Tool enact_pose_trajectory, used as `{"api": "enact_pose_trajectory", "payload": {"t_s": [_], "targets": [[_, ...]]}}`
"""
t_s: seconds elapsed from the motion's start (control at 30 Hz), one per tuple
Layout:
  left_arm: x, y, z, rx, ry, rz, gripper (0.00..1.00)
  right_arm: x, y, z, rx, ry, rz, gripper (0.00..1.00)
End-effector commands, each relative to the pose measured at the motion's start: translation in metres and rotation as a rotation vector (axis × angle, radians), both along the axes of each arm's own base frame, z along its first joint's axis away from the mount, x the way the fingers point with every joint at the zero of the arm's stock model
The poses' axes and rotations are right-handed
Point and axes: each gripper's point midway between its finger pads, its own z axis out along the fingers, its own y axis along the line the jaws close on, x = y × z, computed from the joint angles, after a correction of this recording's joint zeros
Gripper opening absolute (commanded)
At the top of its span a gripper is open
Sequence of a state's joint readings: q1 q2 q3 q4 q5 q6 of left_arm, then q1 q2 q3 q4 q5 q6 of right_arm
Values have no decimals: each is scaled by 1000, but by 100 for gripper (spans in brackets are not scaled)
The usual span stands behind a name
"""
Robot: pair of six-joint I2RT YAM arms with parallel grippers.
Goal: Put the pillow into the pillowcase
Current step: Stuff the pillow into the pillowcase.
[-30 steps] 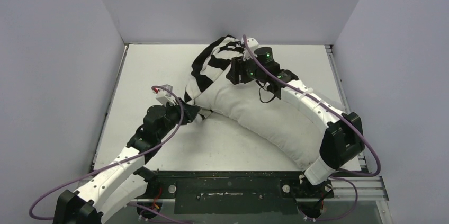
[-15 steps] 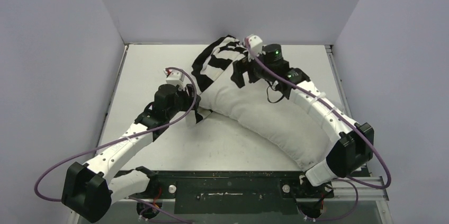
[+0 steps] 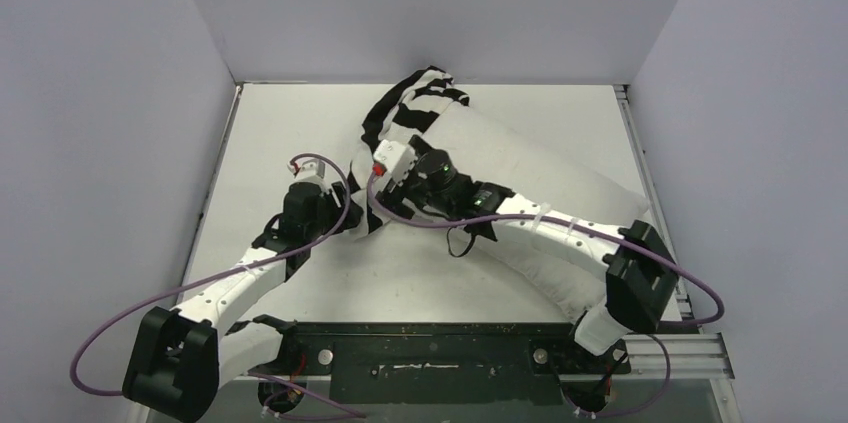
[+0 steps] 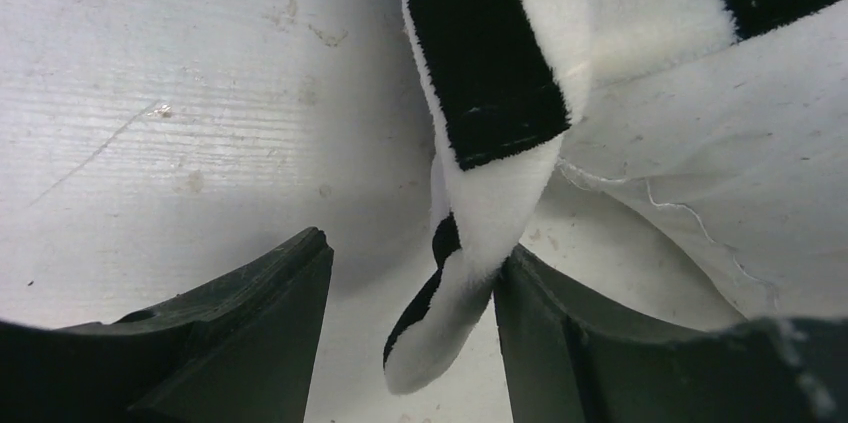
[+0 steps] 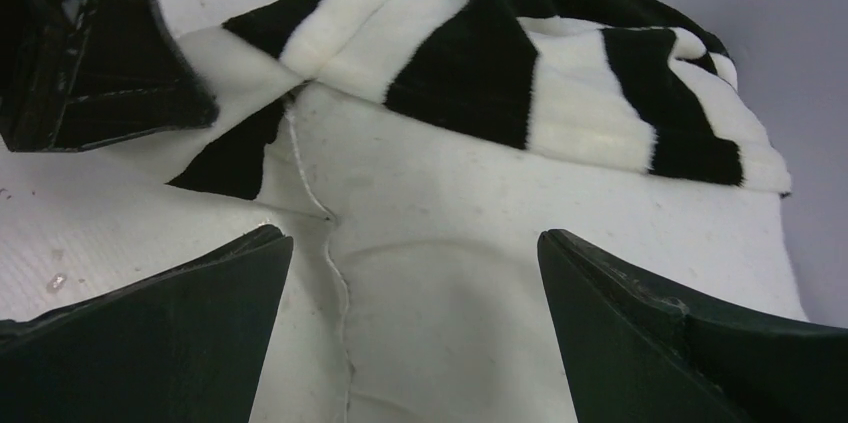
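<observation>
While only the far end of the pillow point(image 3: 520, 168) is covered by the pillowcase point(image 3: 405, 108), the left end effector point(image 4: 412, 255) is parted around its hem; the right end effector point(image 5: 415, 239) is spread wide.

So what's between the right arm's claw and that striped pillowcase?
Just the pillow: in the right wrist view its bare off-white fabric runs from the open right gripper up to the pillowcase.

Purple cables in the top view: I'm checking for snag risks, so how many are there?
2. One thin purple cable loops off the left arm, lower left; the other trails along the right arm. Stretches hide behind the arms.
</observation>
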State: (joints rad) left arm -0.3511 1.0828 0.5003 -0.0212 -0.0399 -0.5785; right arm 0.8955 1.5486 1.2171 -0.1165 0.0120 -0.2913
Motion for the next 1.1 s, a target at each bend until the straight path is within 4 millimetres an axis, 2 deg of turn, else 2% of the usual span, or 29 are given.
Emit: {"api": "enact_pose_trajectory", "payload": {"t_s": [0.0, 0.13, 0.27, 0.33, 0.37, 0.4, 0.43, 0.47, 0.5, 0.57, 0.6, 0.67, 0.73, 0.87, 0.97, 1.07], "targets": [[17, -17, 32, -180, -137, -1, 50, 23, 14, 1, -54, -229, -73, 100], [14, -24, 49, -263, -204, -28, 0, 33, 29, -18, -109, -312, -87, 100], [13, -19, 49, -260, -197, -1, 0, 46, 36, -45, -148, -348, -122, 100], [12, -20, 47, -276, -190, 4, 0, 57, 36, -48, -118, -374, -188, 97], [11, -21, 48, -289, -189, 1, 0, 63, 38, -49, -89, -373, -217, 89], [11, -23, 48, -299, -185, -2, 0, 69, 40, -48, -65, -366, -244, 74], [11, -23, 50, -309, -185, -4, 0, 77, 42, -44, -32, -357, -277, 50], [11, -24, 53, -316, -187, -7, 0, 84, 43, -36, 12, -352, -310, 33], [11, -25, 56, -321, -187, -10, 0, 90, 45, -24, 61, -352, -345, 21], [12, -28, 64, -320, -190, -28, 0, 102, 42, -5, 161, -335, -421, 4], [12, -29, 69, -315, -195, -42, 0, 108, 41, 4, 216, -311, -452, 0], [10, -34, 77, -300, -208, -84, 0, 125, 39, 17, 348, -220, -499, 0], [7, -35, 74, -282, -200, -100, 0, 139, 40, 23, 464, -144, -575, 0], [-6, -40, 71, -341, -176, -116, 0, 150, 52, 27, 631, -61, -638, 0], [-18, -51, 75, -409, -165, -144, 0, 154, 61, 25, 711, -5, -680, 0], [-30, -63, 72, -439, -137, -173, 0, 159, 59, 14, 769, 34, -748, 0]]}}
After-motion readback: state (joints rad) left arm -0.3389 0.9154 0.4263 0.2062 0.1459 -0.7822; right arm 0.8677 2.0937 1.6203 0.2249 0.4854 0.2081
